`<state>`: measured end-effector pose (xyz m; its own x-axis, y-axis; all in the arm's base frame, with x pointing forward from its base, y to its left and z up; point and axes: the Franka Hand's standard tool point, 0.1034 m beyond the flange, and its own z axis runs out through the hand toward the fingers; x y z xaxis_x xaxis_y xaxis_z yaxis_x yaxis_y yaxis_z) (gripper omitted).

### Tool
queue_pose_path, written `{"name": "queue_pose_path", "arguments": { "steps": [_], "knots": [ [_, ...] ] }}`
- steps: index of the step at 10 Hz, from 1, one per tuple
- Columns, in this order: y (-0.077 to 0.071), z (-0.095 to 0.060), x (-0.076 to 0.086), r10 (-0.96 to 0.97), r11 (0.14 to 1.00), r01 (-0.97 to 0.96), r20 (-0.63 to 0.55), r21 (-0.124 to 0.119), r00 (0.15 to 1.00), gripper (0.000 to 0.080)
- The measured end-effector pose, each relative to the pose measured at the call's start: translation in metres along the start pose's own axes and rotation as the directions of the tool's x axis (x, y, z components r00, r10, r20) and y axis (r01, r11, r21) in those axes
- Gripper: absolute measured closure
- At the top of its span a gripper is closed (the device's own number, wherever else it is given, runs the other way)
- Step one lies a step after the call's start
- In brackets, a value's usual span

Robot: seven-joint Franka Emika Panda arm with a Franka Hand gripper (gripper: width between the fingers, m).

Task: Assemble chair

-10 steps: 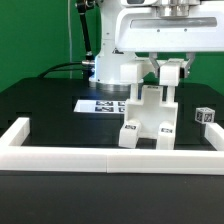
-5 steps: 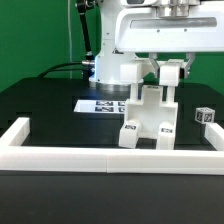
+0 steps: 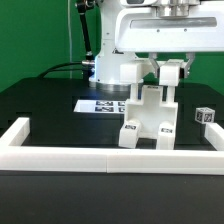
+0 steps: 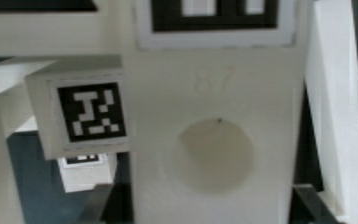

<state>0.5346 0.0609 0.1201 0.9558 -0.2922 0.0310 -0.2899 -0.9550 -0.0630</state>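
Black table against a green backdrop: the partly built white chair stands upright near the middle of the surface, just in front of the marker board. Its blocky lower pieces rest on the table and a narrower upper piece rises into the gripper. The dark fingers are drawn in only partway, clamped from either side on the chair's top piece. The wrist view is filled by the chair's pale face, where a black-and-white tag shows on a neighbouring block. Across the last second nothing visibly changes; chair, gripper and arm sit in the same places in all three exterior pictures, and the grip is unaltered. That stillness suggests a hold or a slow press, with the part either being seated into its joint or steadied, rather than carried. Whether the joint is fully home cannot be told from here. Beyond the chair, a small tagged cube lies apart toward the exterior view's right. The arm's white base stands behind, and the low border rail fences the near edge.
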Motion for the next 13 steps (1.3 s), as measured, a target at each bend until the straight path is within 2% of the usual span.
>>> {"name": "queue_pose_path", "arguments": {
  "steps": [13],
  "knots": [
    [-0.0021, -0.0004, 0.0032, -0.009, 1.000, 0.009, -0.018, 0.001, 1.000, 0.0509]
  ]
}}
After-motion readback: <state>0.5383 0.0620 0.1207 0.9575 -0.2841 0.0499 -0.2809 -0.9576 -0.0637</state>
